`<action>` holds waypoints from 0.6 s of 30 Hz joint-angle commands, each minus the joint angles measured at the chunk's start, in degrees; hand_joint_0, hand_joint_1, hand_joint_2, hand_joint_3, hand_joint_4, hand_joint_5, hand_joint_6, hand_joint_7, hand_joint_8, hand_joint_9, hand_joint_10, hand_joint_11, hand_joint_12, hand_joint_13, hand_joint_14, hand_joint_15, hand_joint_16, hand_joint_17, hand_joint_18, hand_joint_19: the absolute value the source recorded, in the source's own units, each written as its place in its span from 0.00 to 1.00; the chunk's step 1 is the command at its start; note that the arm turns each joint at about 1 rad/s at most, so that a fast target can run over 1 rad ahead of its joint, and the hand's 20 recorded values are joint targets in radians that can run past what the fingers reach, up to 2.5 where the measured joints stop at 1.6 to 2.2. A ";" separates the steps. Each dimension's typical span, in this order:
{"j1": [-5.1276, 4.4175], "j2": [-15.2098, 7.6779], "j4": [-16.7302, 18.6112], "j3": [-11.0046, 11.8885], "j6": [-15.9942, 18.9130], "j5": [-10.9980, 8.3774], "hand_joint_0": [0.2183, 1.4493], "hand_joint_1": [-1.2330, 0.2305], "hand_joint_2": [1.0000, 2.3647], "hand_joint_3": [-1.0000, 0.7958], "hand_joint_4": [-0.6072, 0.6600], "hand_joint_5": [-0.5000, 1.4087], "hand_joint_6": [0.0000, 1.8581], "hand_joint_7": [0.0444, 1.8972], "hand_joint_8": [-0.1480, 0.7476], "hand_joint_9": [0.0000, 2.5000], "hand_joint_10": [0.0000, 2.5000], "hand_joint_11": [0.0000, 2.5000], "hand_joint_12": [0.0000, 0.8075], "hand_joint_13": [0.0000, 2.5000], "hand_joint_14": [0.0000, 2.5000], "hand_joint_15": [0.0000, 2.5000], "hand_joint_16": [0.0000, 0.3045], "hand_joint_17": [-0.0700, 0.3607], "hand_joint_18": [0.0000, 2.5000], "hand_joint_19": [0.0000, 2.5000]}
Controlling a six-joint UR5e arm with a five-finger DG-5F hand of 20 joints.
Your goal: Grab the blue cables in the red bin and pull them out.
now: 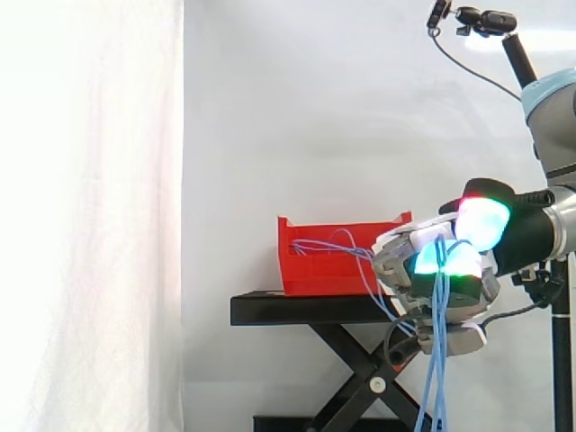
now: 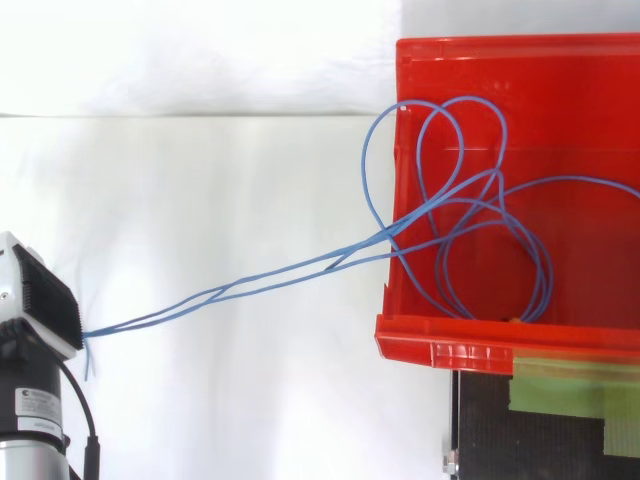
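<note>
Robot hand (image 1: 450,261) clenched around blue cables (image 1: 436,360) just past the black stand's (image 1: 270,310) edge, cable ends hanging below its fingers, strands stretched over the red bin's (image 1: 324,270) wall, loops lying inside the bin, bin atop the stand.

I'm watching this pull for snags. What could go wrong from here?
1. The blue cables lie in crossed loops inside the red bin; more pulling may tighten them into a knot.
2. They run over the bin's wall to the hand, so a snag could drag the bin along the black stand.
3. In the side view their ends hang loose below the hand and might slip through its grip.
</note>
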State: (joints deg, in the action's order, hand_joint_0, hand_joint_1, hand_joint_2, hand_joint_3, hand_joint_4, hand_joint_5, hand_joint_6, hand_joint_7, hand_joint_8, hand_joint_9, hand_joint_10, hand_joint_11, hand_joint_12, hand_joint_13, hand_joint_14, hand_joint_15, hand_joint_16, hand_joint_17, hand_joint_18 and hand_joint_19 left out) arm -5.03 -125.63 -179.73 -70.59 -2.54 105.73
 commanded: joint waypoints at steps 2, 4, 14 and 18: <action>0.11 0.04 -0.01 0.01 -0.05 0.00 0.60 0.17 0.00 0.02 0.57 0.48 0.52 0.19 0.42 0.35 0.17 0.61 0.37 0.44 0.40 0.55 0.15 0.40 0.35 0.42; 0.11 0.04 -0.01 0.01 -0.05 0.00 0.62 0.17 0.00 0.05 0.56 0.47 0.53 0.19 0.41 0.35 0.17 0.61 0.37 0.44 0.40 0.55 0.15 0.40 0.35 0.42; 0.11 -0.05 -0.01 -0.07 0.03 0.00 0.68 0.15 0.00 0.09 0.54 0.46 0.54 0.18 0.41 0.33 0.19 0.60 0.37 0.44 0.39 0.56 0.15 0.40 0.34 0.42; 0.19 0.04 -0.01 -0.07 0.03 0.00 0.70 0.14 0.00 0.08 0.53 0.46 0.54 0.17 0.41 0.32 0.19 0.59 0.36 0.44 0.39 0.56 0.15 0.39 0.34 0.42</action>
State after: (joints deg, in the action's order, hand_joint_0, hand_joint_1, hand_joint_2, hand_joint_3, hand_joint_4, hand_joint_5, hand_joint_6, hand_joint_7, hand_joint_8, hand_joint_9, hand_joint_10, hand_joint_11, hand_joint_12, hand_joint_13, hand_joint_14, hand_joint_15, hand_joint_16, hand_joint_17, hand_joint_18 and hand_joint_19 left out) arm -4.87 -125.62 -179.74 -70.63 -2.50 105.73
